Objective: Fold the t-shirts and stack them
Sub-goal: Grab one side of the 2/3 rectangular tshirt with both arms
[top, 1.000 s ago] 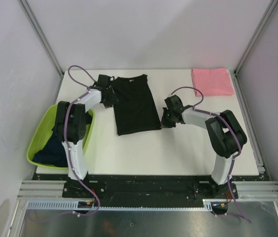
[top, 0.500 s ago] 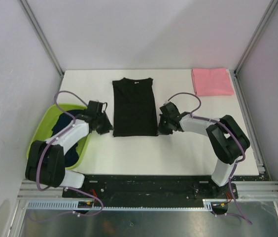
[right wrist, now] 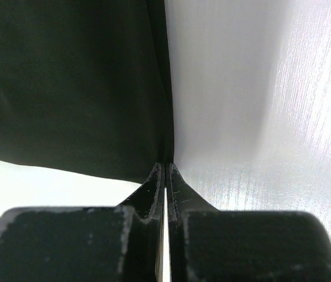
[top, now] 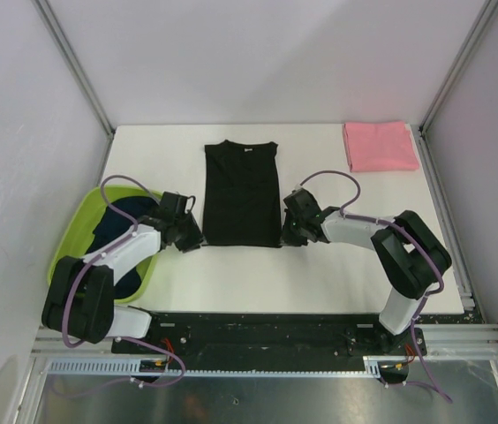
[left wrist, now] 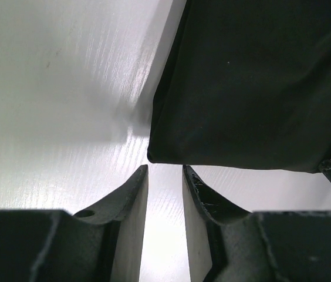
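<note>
Black t-shirt has squared up into a narrow strip mid table, left gripper slightly spread at its near hem corner, right gripper pressed together at the other, so cross-fold looks next.

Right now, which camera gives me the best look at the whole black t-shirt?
Top external: it shows the black t-shirt whole, collar to hem, lying flat as a narrow rectangle. The left wrist view catches only its near left corner, and the right wrist view only its near right edge and corner.
</note>
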`<state>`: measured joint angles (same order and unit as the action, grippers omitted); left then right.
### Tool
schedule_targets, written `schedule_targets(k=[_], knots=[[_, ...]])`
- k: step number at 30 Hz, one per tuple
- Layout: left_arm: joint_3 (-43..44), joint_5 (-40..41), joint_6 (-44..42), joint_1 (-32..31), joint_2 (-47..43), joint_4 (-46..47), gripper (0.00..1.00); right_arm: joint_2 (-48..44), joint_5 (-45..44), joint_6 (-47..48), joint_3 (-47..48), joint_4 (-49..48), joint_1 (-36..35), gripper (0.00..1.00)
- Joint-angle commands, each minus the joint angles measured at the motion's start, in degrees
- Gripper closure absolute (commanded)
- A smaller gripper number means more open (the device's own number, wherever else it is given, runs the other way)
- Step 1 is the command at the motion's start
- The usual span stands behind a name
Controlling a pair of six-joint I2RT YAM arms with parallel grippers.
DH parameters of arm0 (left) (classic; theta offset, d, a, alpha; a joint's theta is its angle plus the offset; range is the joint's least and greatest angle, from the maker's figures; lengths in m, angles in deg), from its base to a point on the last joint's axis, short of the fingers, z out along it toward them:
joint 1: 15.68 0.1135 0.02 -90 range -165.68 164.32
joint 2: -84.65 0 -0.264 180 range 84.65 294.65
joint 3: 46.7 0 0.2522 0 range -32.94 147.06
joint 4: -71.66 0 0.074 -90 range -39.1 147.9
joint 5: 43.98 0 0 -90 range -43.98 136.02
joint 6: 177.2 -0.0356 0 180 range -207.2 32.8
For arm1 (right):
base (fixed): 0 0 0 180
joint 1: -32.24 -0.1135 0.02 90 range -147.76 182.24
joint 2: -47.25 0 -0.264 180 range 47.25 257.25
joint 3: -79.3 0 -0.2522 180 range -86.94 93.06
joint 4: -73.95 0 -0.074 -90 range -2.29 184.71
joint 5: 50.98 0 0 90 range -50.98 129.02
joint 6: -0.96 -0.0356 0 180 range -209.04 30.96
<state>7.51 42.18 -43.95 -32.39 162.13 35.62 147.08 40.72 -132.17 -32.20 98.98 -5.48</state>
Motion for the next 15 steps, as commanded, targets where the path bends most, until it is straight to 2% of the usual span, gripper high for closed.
schedule_targets(k=[1, 15], knots=[[-1.1, 0.2, 1.6, -0.4, 0.4, 3.7, 0.66, 0.1, -1.2, 0.1, -2.3, 4.3, -0.8, 1.0], [-2.2, 2.8, 1.7, -0.3, 4.5, 6.9, 0.67, -1.1, -0.9, 1.1, -4.3, 4.1, 0.1, 1.0]])
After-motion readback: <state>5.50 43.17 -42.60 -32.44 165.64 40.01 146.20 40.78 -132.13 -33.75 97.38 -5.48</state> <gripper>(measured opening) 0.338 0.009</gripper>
